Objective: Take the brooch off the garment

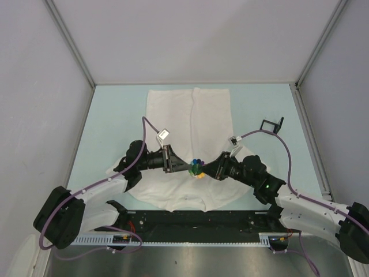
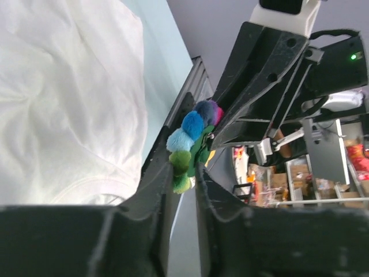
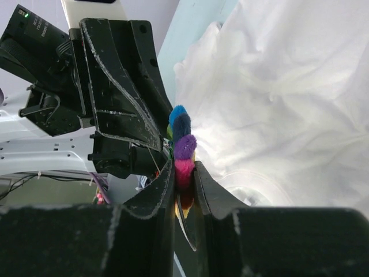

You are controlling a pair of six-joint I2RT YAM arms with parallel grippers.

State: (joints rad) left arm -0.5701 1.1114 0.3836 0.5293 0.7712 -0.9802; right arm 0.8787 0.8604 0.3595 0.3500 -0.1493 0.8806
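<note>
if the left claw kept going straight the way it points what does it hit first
Most likely the brooch, right at the left claw's tips; the right claw sits just behind it.

A pale blue-green table (image 1: 115, 115) sits inside plain grey walls (image 1: 190, 34) with metal corner posts (image 1: 70, 43). A small black bracket (image 1: 272, 124) lies alone near the table's far right edge. A white slotted rail (image 1: 173, 242) runs along the near edge. The left wrist view catches blurred shelves (image 2: 294, 186) of boxes beyond.
</note>
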